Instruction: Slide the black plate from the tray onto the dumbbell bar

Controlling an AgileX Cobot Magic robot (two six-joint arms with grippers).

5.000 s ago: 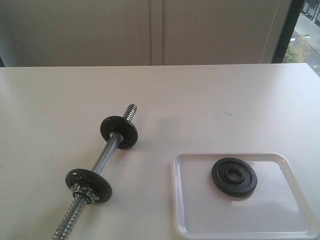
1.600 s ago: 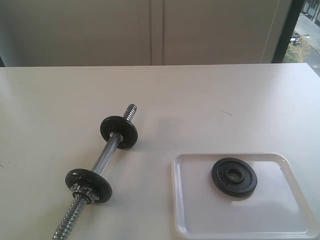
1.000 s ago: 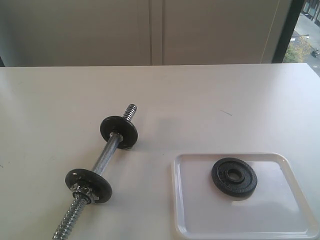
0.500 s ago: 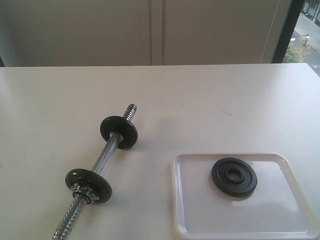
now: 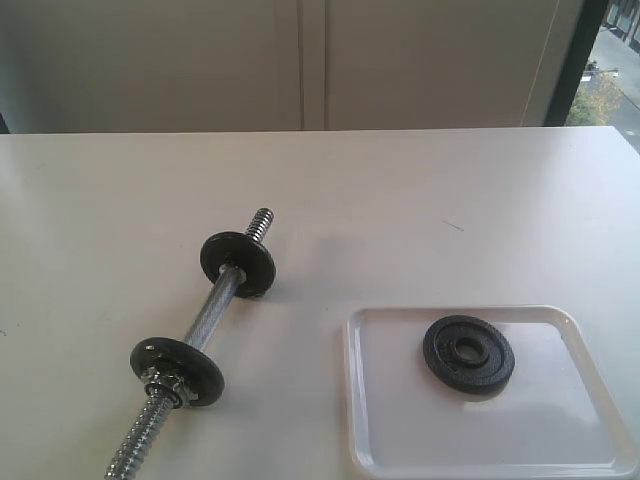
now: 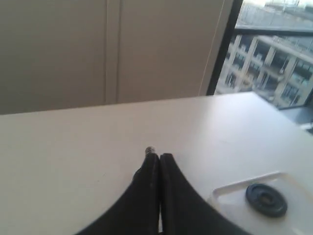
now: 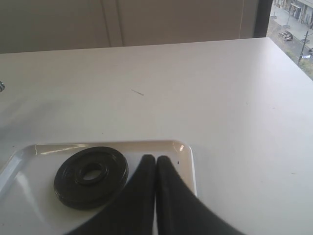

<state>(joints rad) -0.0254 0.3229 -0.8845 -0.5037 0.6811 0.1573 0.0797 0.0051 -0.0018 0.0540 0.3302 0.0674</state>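
Observation:
The black plate [image 5: 468, 354] lies flat in the white tray [image 5: 400, 440] at the front right of the table; it also shows as the black plate [image 7: 91, 176] in the tray [image 7: 186, 152] and as the black plate [image 6: 266, 199] in the tray [image 6: 230, 188]. The chrome dumbbell bar [image 5: 212, 312] lies diagonally at the left, carrying two other black discs [image 5: 238, 262] [image 5: 178, 371]. Neither arm appears in the exterior view. My left gripper [image 6: 159, 155] is shut and empty, the bar's threaded tip [image 6: 150, 150] just past it. My right gripper [image 7: 156, 158] is shut and empty, beside the plate.
A chrome collar nut [image 5: 166, 384] sits against the nearer disc on the bar. The white table [image 5: 420, 200] reaches back to a beige wall, with a window at the far right. A small dark mark [image 5: 453, 225] lies on the tabletop.

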